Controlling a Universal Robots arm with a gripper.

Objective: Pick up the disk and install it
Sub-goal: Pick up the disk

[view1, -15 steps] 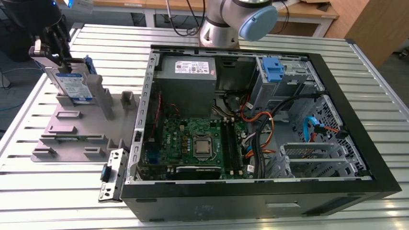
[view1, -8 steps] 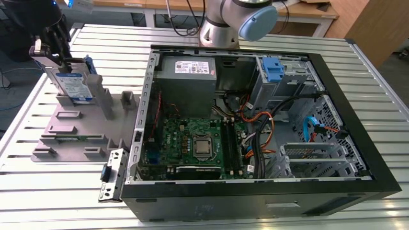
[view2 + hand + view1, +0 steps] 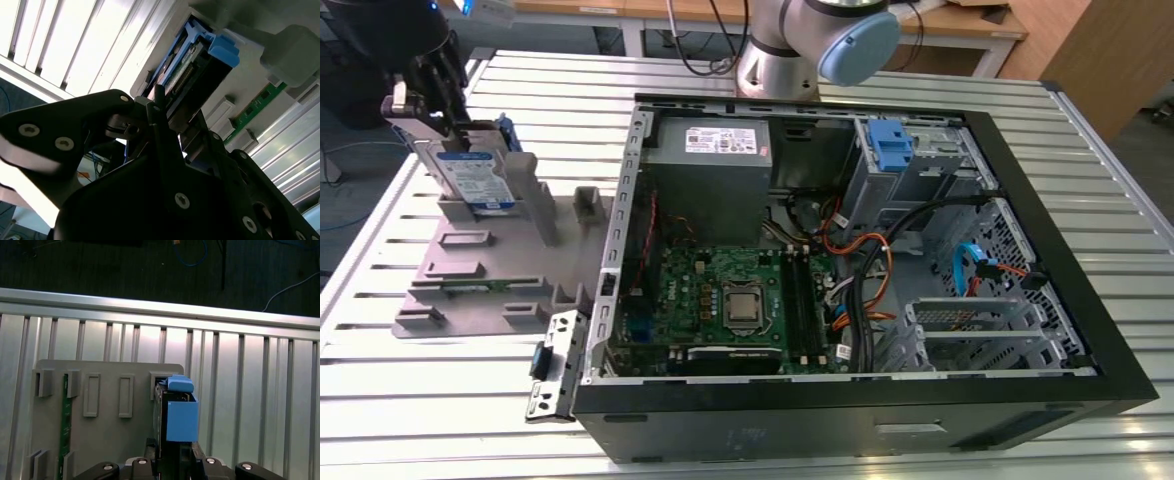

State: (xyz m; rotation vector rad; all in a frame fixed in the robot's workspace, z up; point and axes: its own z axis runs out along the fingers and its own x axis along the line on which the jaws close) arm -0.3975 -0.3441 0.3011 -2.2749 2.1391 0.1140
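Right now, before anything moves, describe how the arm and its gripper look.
The arm is a silver-grey tube with rounded joints, one closed by a round light-blue cap. The gripper is matte black, built of flat angular plates with rounded corners, fastened by small silver screws that show in both wrist views.

A silver ribbed aluminium table top (image 3: 400, 420) of long parallel slats spreads across the exterior view. Bright light glares off its ridges, strongest in the second wrist view, where the slats (image 3: 250, 340) (image 3: 75, 45) shine almost white. Past the table's edge in the first wrist view lies a dark floor (image 3: 100, 265), with a thin blue looped cable (image 3: 192, 255) and a pale thin cable (image 3: 290, 287) on it. Behind the table in the exterior view stands a light wooden desk (image 3: 961, 25) on white legs. A brown wooden cabinet side (image 3: 1107, 60) rises at the exterior view's right.
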